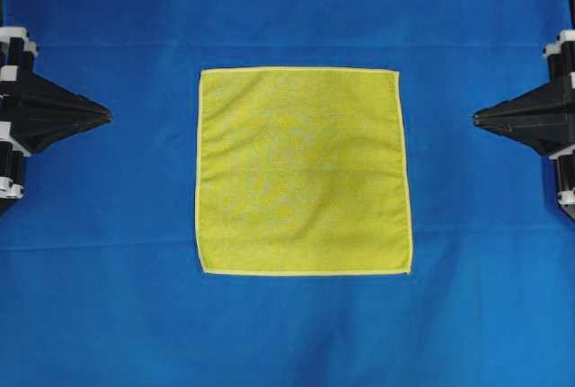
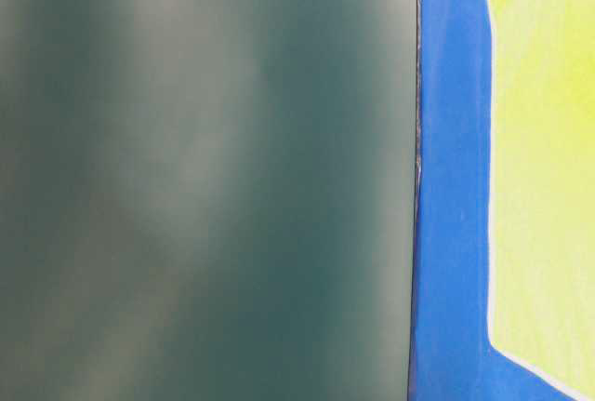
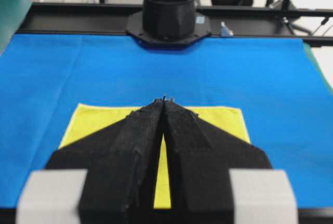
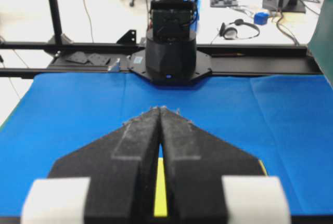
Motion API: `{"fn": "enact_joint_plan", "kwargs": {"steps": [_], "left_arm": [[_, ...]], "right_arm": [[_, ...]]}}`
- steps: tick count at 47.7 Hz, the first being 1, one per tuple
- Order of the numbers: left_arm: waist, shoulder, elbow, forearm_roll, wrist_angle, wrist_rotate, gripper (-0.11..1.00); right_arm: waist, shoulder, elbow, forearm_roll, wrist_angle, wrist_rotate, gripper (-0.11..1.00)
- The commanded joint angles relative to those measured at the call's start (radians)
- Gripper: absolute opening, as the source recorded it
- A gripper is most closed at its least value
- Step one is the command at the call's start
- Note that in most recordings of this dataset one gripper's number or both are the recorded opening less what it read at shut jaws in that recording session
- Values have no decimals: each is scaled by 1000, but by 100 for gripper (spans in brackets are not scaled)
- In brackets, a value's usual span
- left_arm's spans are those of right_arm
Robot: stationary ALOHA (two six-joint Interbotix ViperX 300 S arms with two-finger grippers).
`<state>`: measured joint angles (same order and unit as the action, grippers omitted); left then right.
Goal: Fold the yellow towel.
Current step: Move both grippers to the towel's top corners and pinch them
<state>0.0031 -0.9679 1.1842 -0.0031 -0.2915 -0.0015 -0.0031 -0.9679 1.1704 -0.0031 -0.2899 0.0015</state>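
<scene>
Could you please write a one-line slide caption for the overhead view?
Yellow towel lying flat and unfolded on the blue cloth, with the left hand and right hand shut at either side.

In the table-level view a blurred dark green panel (image 2: 204, 178) fills the left, perhaps a wall, and the yellow towel (image 2: 544, 178) is cut off at the right edge. Each wrist view's own closed tool, left tool (image 3: 164, 99) and right tool (image 4: 158, 108), hides most of the towel.

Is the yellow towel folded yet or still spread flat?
Spread flat. The yellow towel lies as one full square on the blue cloth, all four hemmed edges visible, no layer doubled over.
</scene>
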Motion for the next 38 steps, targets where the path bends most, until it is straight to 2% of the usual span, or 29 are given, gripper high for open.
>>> {"fn": "enact_joint_plan", "kwargs": {"steps": [1,5,11,20,27,29,31,33,38], "left_arm": [[2,38,-35,-18,34,8,0],[12,77,-48,-18,48,8,0],[55,155,-58,-18,44,5,0],[161,279,-71,-21,44,-6,0],[229,405,-100,-21,41,-6,2],[244,443,-104,-21,38,-6,6],[256,482,-109,-21,31,-6,16],[270,534,-114,-21,8,-6,29],[287,638,-117,-21,-69,-5,60]], "right_arm": [[0,26,-29,6,6,2,0],[-18,54,-54,8,78,3,0],[-89,123,-95,11,193,14,0],[-224,244,-114,11,229,18,0],[-299,364,-133,6,259,15,1],[-316,397,-143,3,267,15,1],[-333,431,-149,0,270,15,3],[-350,466,-155,-3,270,15,11],[-394,563,-170,-14,267,11,43]]}}
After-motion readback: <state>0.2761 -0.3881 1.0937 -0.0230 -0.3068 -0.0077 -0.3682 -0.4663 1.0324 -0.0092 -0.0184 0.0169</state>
